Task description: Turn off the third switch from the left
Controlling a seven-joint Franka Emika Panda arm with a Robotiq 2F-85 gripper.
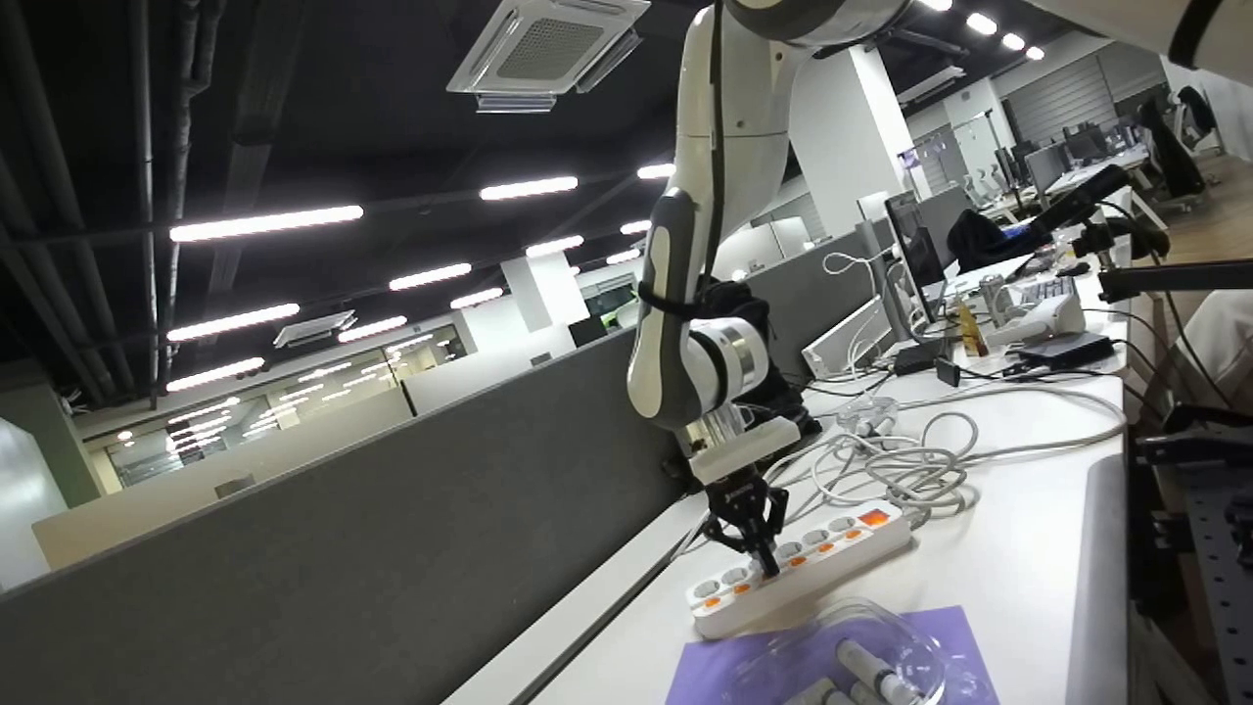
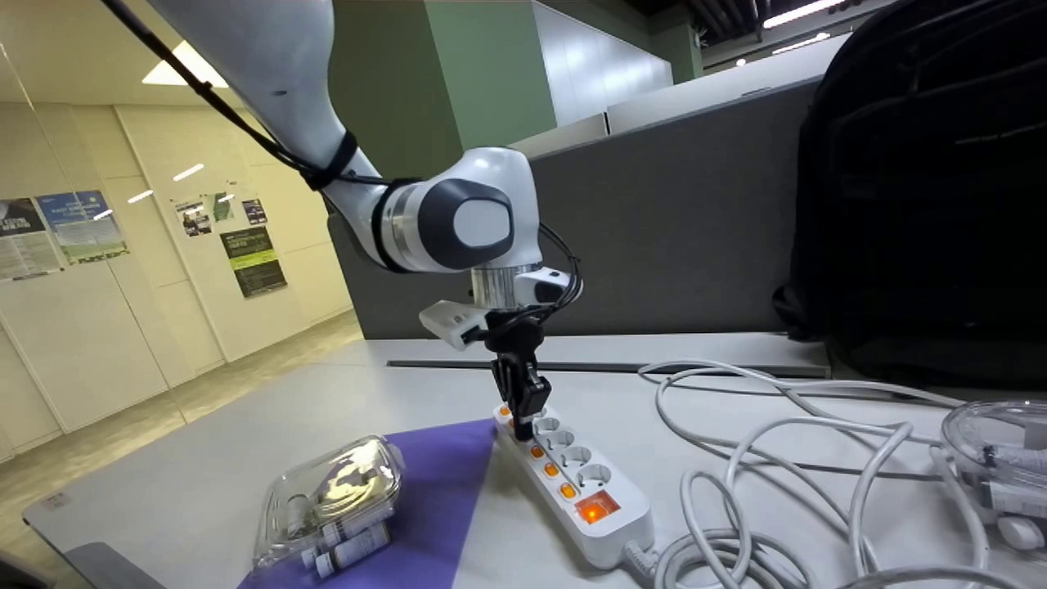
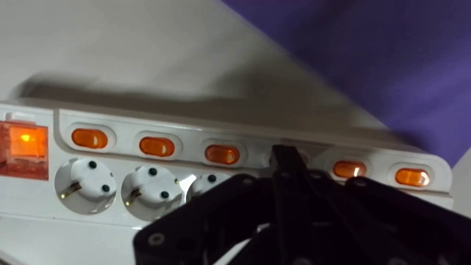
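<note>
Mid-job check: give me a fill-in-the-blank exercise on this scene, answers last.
In the wrist view, ____ small oval orange plastic switches plainly show on the long white plastic power strip.
Counted from that view's right, the black two-finger gripper hides switch number ____.
The large rectangular switch at the strip's corded end glows ____.
The flat, straight-edged sheet beside the strip is coloured ____.
Missing words: five; three; orange; purple.

Grey partition (image 1: pixel 392 558), bright ceiling lights (image 1: pixel 266 223)

A clear container (image 2: pixel 335 495) on a purple sheet (image 2: pixel 443 483) sits apart from a backpack (image 2: pixel 924 213)
</note>
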